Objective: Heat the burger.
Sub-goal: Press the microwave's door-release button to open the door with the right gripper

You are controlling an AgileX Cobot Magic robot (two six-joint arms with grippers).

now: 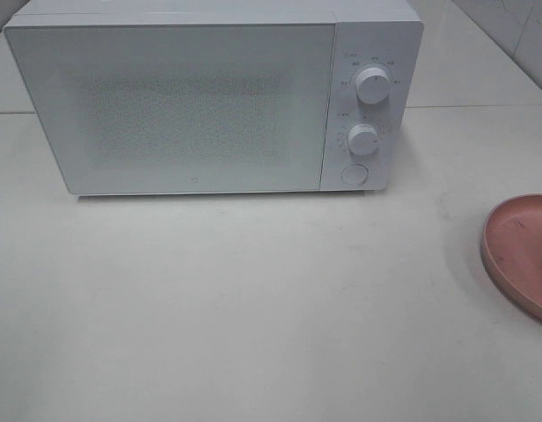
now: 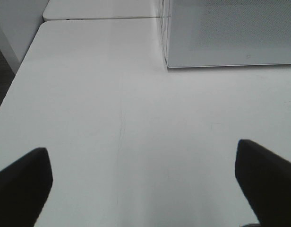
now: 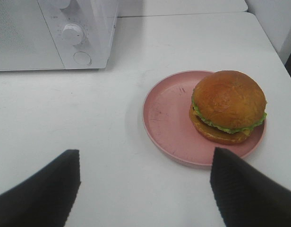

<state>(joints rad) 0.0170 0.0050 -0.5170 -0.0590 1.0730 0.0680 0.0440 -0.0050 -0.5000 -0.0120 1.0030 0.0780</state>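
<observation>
On the white desk [image 1: 253, 308], golden-bun burger [image 3: 228, 106] sits on round pink plate [image 3: 166, 118], white microwave [image 1: 214, 97] shut, left pincer [image 2: 145, 189] and right pincer [image 3: 145, 189] spread empty: task at start, opening the oven judged next.

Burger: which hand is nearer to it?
Right. The right hand faces the burger close by; the left hand is near the microwave's left end, burger out of its view.

left end effector [image 2: 143, 177] spread wide and empty, right end effector [image 3: 145, 184] likewise parted, holding nothing
</observation>
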